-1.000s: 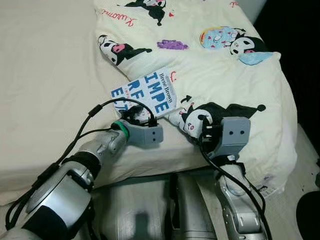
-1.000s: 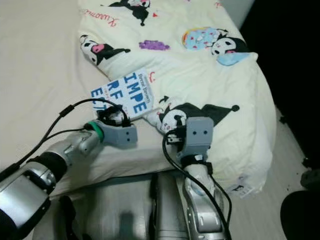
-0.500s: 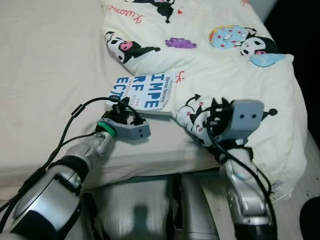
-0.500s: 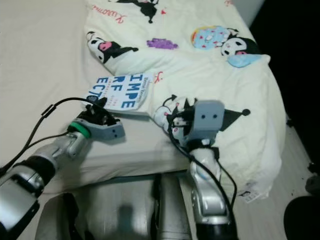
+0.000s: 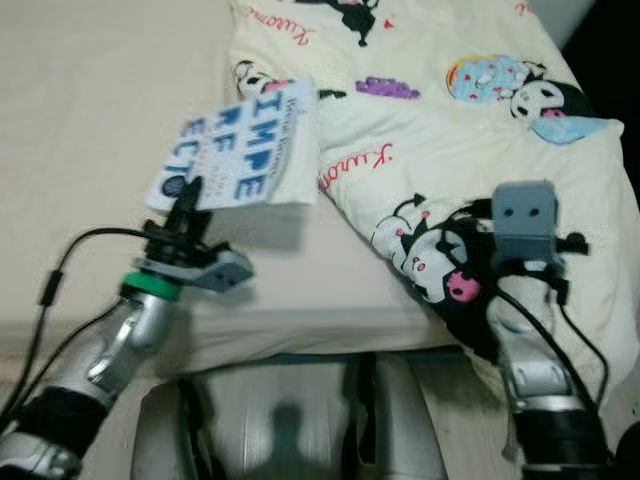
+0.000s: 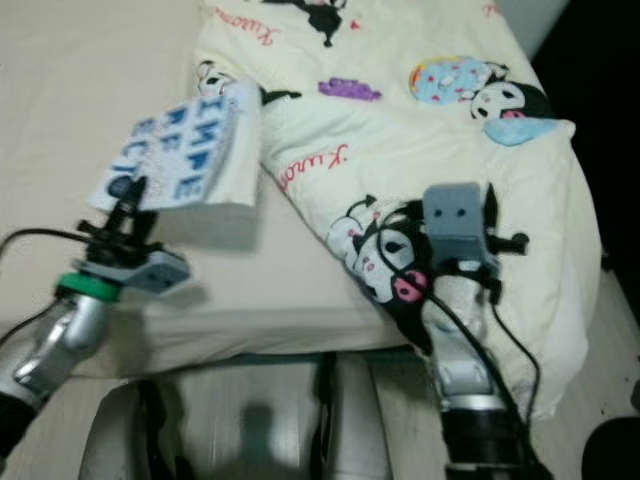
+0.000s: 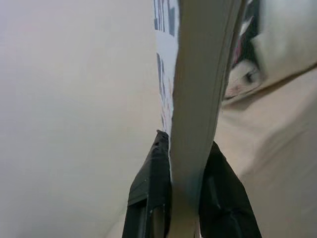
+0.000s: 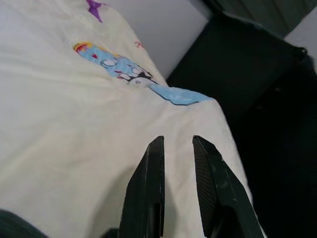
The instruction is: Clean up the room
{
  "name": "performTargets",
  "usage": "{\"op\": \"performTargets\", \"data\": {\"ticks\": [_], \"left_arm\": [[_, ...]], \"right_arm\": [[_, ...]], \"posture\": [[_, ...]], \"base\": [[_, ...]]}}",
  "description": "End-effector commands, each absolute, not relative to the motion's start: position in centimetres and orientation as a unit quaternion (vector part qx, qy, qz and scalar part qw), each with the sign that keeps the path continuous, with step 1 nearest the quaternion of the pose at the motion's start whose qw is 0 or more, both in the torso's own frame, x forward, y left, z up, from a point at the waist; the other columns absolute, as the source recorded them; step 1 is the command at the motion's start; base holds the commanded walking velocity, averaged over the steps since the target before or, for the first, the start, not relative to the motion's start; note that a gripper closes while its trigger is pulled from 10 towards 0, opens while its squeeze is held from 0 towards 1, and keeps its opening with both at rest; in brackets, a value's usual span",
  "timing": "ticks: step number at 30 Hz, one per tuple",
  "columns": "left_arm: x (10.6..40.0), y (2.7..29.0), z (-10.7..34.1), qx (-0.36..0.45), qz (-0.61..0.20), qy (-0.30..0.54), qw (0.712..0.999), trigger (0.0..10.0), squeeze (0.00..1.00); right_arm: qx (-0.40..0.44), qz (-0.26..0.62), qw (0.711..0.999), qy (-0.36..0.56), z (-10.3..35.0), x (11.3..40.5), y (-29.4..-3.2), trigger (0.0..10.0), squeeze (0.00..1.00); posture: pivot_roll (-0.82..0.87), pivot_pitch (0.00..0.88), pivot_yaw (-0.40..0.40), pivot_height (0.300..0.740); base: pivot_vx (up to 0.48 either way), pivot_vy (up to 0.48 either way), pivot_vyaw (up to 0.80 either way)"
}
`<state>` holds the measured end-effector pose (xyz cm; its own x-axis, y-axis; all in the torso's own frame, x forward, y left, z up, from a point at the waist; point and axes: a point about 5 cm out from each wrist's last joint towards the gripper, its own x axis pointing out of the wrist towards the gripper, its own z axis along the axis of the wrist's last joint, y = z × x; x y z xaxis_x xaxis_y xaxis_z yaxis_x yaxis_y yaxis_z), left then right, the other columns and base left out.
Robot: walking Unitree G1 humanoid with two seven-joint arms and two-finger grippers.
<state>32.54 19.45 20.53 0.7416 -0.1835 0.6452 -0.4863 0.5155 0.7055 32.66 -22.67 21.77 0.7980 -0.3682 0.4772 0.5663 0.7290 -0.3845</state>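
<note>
A white book with big blue letters hangs tilted in the air above the beige bed sheet. My left gripper is shut on its lower edge. In the left wrist view the two black fingers clamp the book from both sides. My right arm stands over the cream cartoon-print duvet near the bed's right edge. In the right wrist view my right gripper hovers just above the duvet, fingers slightly apart with nothing between them.
The duvet lies bunched over the right half of the bed, its near corner draping over the mattress edge. A black object and dark floor lie beyond the bed's right side. My own body is below the mattress edge.
The left gripper has lifted the book off the bed, up and to the left. The right gripper has come away from the duvet corner and moved right. The camera has shifted too.
</note>
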Motion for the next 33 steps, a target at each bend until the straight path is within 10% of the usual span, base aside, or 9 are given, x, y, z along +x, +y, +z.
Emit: {"op": "performTargets", "data": {"ticks": [1, 8, 9, 11, 16, 21, 22, 25, 33], "left_arm": [[31.8, 20.1, 20.8, 0.479, 0.099, -0.35, 0.799, 10.0, 0.0], [30.6, 22.2, 20.7, 0.498, 0.109, -0.322, 0.798, 10.0, 0.0], [30.5, 22.0, 20.7, 0.497, 0.108, -0.318, 0.8, 10.0, 0.0], [30.4, 21.8, 20.7, 0.495, 0.107, -0.314, 0.803, 10.0, 0.0], [30.4, 21.3, 20.9, 0.488, 0.103, -0.308, 0.811, 10.0, 0.0], [30.5, 21.1, 21.1, 0.483, 0.099, -0.304, 0.815, 10.0, 0.0], [30.5, 21.1, 21.3, 0.483, 0.099, -0.303, 0.816, 10.0, 0.0], [30.6, 21.1, 21.8, 0.478, 0.096, -0.302, 0.819, 10.0, 0.0], [30.5, 21.1, 22.5, 0.474, 0.088, -0.302, 0.822, 10.0, 0.0]], "right_arm": [[-0.295, -0.274, 0.898, -0.177, 20.9, 31.9, -23.9, 10.0, 0.0], [-0.337, -0.309, 0.876, -0.155, 19.1, 29.9, -26.8, 10.0, 0.04], [-0.344, -0.316, 0.872, -0.147, 18.7, 29.6, -27.3, 10.0, 0.84], [-0.352, -0.323, 0.868, -0.138, 18.1, 29.3, -27.9, 10.0, 1.0], [-0.395, -0.352, 0.842, -0.11, 16.7, 28.2, -29.3, 10.0, 1.0], [-0.348, -0.289, 0.887, -0.09, 15.5, 29.3, -28.1, 10.0, 0.95], [-0.315, -0.249, 0.913, -0.072, 14.9, 29.9, -27.2, 10.0, 0.0], [-0.175, -0.123, 0.977, -0.005, 12.7, 31.3, -24.3, 10.0, 0.0], [-0.092, 0.046, 0.991, 0.083, 10.6, 32.2, -20.8, 10.0, 0.0]], "posture": [[-0.03, 0.247, 0.038, 0.515], [-0.03, 0.2, 0.055, 0.515], [-0.03, 0.19, 0.062, 0.515], [-0.03, 0.19, 0.062, 0.515], [-0.04, 0.173, 0.078, 0.515], [-0.04, 0.167, 0.086, 0.515], [-0.04, 0.164, 0.09, 0.515], [-0.04, 0.164, 0.089, 0.515], [-0.03, 0.16, 0.081, 0.515]], "base": [[0.0, 0.0, 0.0], [0.0, 0.0, 0.0], [0.0, 0.0, 0.0], [0.0, 0.0, 0.0], [0.0, 0.0, 0.0], [0.0, 0.0, 0.0], [0.0, 0.0, 0.0], [0.0, 0.0, 0.0], [0.0, 0.0, 0.0]]}}
